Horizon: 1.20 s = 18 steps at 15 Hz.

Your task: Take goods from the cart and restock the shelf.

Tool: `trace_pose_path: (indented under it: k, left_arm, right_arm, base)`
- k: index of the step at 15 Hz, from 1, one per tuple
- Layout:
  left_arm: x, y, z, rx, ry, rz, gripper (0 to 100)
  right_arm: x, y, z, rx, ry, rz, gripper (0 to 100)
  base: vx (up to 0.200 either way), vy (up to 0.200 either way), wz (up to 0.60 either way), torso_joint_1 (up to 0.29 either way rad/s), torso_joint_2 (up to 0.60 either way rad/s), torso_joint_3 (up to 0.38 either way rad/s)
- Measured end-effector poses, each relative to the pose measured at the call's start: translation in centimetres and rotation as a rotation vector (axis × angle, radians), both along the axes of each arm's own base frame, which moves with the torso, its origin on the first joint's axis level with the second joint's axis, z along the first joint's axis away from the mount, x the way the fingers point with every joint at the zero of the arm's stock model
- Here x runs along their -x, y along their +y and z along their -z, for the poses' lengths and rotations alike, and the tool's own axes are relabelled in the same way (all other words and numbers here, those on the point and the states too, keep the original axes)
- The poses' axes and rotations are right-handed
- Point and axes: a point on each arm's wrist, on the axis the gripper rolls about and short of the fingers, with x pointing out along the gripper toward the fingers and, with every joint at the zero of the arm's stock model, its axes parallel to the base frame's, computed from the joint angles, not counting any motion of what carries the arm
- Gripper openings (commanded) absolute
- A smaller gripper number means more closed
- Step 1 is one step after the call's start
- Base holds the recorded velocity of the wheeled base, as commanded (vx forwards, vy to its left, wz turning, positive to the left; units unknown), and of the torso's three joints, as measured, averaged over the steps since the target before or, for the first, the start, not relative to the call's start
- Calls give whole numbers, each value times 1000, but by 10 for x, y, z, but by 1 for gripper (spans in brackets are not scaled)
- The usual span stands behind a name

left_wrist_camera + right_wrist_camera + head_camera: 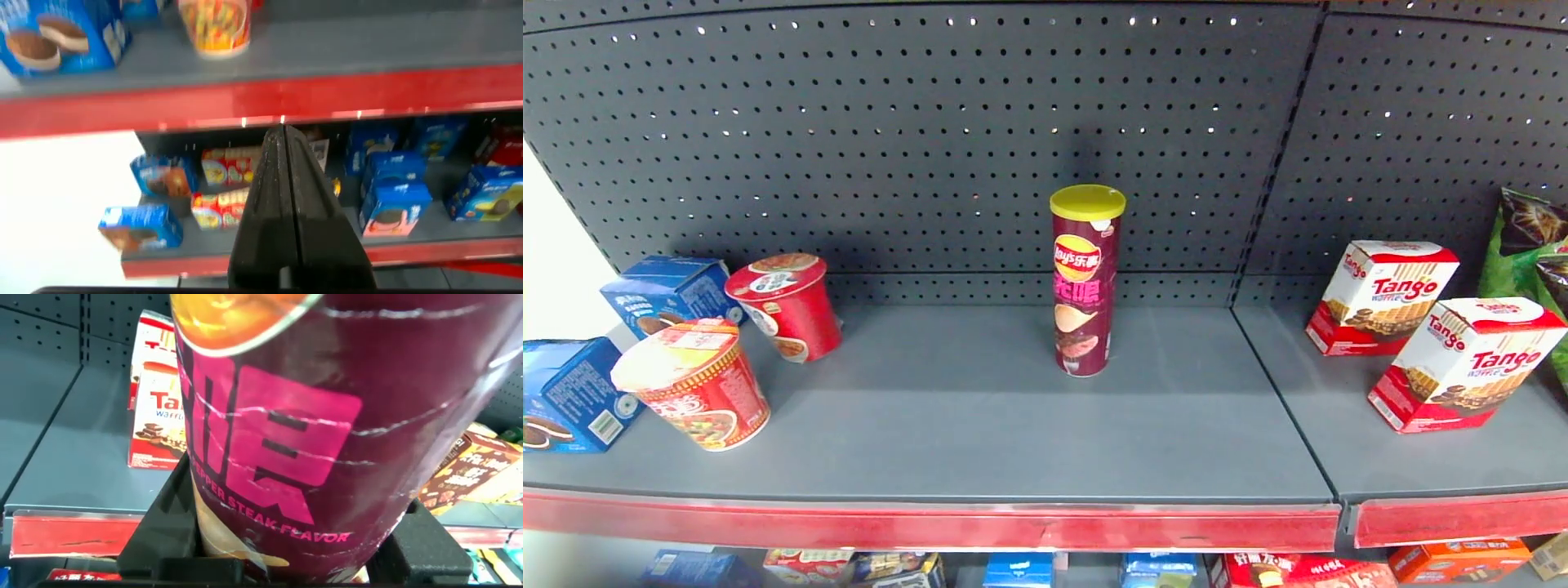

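**A:** What sits on your shelf [980, 441]?

**B:** You have a grey deck with a red front strip. At its middle a chip can [1085, 282] stands upright, well apart from everything else.

**A:** And on your left?

**B:** You'll see the front noodle cup [696, 384] beside the front blue box [568, 396]. Behind them are the rear noodle cup [786, 304] and the rear blue box [668, 292].

**A:** Right side?

**B:** On the neighbouring deck you have the near wafer box [1466, 363], the far wafer box [1380, 296] and green bags [1531, 245] at the edge.
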Motion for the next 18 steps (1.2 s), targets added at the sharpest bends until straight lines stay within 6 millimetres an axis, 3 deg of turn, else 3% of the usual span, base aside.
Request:
trace_pose_path:
  k: [2, 4, 7, 9, 13, 18]
  left_arm:
    - [3, -1, -21, -5, -45, 31, 0]
    - [-2, -1, -59, -6, -77, 76, 0]
    - [-34, -4, -132, -22, -82, 248, 0]
    - [-66, -14, -163, -39, -63, 419, 0]
    - [-116, -46, -176, -43, 50, 625, 0]
    - [-150, -83, -190, 142, 119, 794, 0]
  right_arm:
    - [0, 0, -1, 0, -3, 3, 0]
    - [-1, 0, 0, 0, 1, 0, 0]
    - [-1, 0, -2, 0, -2, 0, 0]
    - [-1, 0, -3, 0, -8, 1, 0]
    - [1, 0, -7, -3, -21, 18, 0]
    - [1, 0, -4, -2, -12, 20, 0]
  base:
    - [0, 0, 0, 0, 0, 0]
    - [0, 0, 0, 0, 0, 0]
    - [0, 0, 0, 0, 0, 0]
    - [0, 0, 0, 0, 0, 0]
    - [0, 0, 0, 0, 0, 0]
    - [0, 0, 0, 0, 0, 0]
